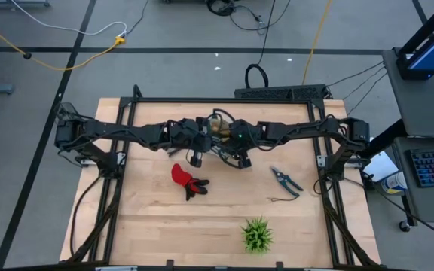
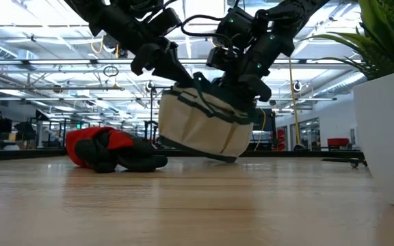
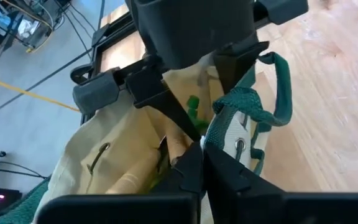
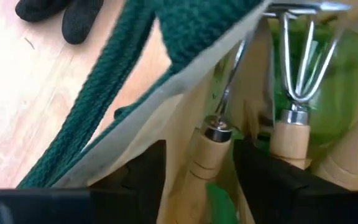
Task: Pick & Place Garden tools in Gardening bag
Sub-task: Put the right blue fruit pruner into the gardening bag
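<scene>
The cream gardening bag with dark green trim hangs tilted between both arms at the table's middle. My left gripper is shut on its rim. My right gripper stands open inside the bag's mouth, one finger on each side of a wooden tool handle. Beside that handle a little rake stands in the bag. A red-and-black glove lies on the table near the bag. The pruning shears lie toward the right. My left gripper pinches the bag's upper edge, cream cloth with green trim, between its two fingers, slanting down from the table's left. The bag hangs tilted below the fingers, its left side raised. Whether its low corner rests on the table I cannot tell. My right gripper's fingers flank the wooden handle; I cannot tell whether they touch it.
A green spiky plant in a white pot stands near the table's front edge, right of centre. One green loop handle of the bag hangs loose. Bare wood lies in front of the glove.
</scene>
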